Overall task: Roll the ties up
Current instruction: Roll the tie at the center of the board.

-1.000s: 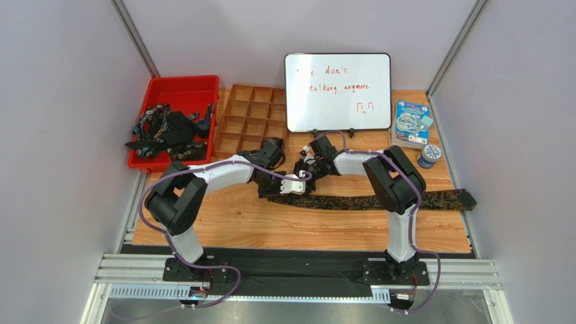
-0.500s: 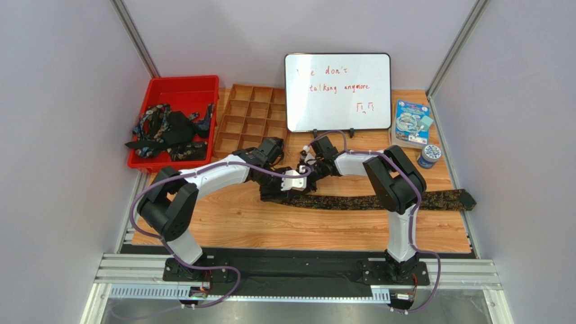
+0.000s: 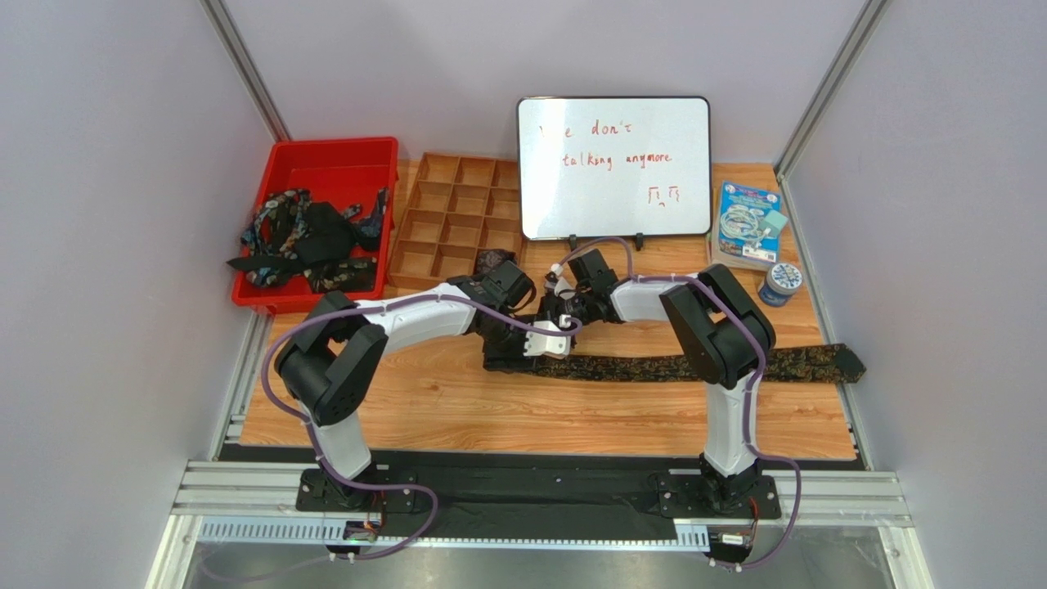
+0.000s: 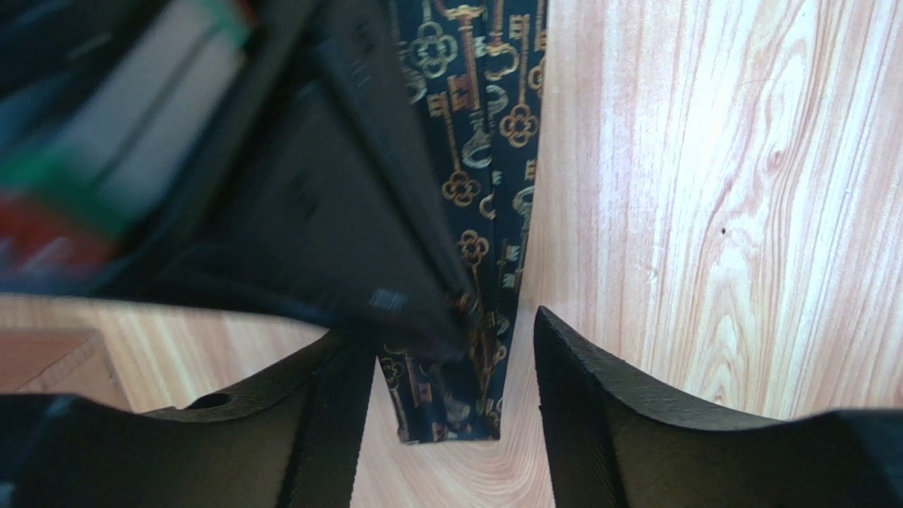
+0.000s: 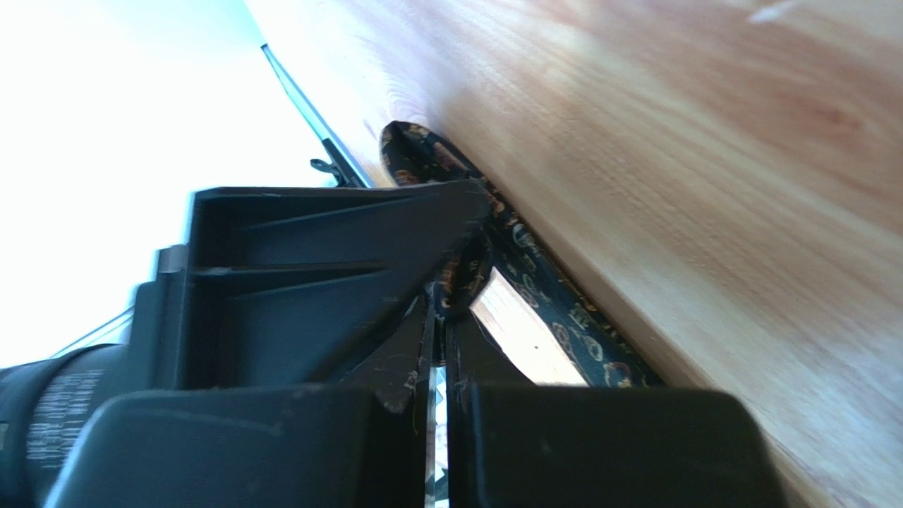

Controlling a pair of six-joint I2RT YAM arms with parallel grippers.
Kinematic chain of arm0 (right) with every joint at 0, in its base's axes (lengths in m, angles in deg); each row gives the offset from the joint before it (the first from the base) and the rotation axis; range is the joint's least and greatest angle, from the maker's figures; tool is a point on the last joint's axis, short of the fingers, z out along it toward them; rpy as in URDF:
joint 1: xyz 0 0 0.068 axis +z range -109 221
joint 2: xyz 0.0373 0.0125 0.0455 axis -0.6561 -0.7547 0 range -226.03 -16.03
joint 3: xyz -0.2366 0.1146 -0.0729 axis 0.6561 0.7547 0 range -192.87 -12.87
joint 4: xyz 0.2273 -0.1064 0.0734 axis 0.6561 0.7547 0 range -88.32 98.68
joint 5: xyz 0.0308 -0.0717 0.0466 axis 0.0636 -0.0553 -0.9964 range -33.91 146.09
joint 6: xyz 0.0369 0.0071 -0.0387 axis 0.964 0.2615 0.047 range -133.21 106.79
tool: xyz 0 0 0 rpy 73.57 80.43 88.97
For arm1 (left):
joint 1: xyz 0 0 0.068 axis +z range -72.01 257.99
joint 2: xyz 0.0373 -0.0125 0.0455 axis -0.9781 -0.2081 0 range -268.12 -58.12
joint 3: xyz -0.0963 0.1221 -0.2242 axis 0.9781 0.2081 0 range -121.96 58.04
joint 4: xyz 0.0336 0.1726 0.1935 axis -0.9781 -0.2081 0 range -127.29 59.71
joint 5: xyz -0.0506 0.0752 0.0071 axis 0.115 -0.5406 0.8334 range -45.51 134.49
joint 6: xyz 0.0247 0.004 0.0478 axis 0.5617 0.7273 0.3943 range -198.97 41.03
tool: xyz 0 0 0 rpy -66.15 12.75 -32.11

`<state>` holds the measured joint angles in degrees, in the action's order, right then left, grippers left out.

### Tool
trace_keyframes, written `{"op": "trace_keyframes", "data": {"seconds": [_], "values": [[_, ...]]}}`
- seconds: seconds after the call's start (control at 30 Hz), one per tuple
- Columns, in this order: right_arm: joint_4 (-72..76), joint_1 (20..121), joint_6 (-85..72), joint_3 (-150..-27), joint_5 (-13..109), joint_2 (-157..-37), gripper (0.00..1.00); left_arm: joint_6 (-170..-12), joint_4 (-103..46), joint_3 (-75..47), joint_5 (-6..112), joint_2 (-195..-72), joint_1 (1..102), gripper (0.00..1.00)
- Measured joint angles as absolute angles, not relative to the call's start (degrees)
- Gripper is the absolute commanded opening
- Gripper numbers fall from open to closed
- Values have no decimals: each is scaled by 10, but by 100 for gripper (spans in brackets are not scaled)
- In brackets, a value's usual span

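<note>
The top view looks down from above and behind the arm bases over the whole table (image 3: 430, 411). Both wrist views sit very close, the left facing down, the right seemingly skimming the wood; all share the tie (image 4: 482, 159).

tie (image 4: 488, 127): black, gold keys (fine print) | bin (image 3: 326, 169): red

One tie (image 3: 615, 366) lies crosswise on the table (image 3: 492, 417), in front of the whiteboard (image 3: 615, 166). At far left, a bin (image 3: 326, 163) holds further ties (image 3: 301, 236); a divided tray (image 3: 455, 221) stands to its right. A book (image 3: 750, 223) and a tin (image 3: 779, 282) are at far right.
</note>
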<state>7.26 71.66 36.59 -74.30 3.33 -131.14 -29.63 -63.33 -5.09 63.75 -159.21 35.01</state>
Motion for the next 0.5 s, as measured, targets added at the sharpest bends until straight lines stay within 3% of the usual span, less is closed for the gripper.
{"op": "trace_keyframes", "data": {"seconds": [0.07,0.17,0.33,0.37,0.43,0.5], "values": [[70,717,367,-743,28,-1312,4,-297,-633,-51,623,-1599,342,44],[70,717,368,-743,20,-1316,14,-300,-630,-52,606,-1604,340,36],[78,708,366,-743,13,-1318,31,-303,-626,-51,591,-1604,337,32],[86,703,362,-744,10,-1317,41,-305,-624,-50,589,-1604,337,31],[106,690,353,-744,9,-1314,49,-312,-620,-49,585,-1603,337,30],[129,674,339,-744,9,-1307,52,-320,-616,-49,578,-1603,337,28]]}}
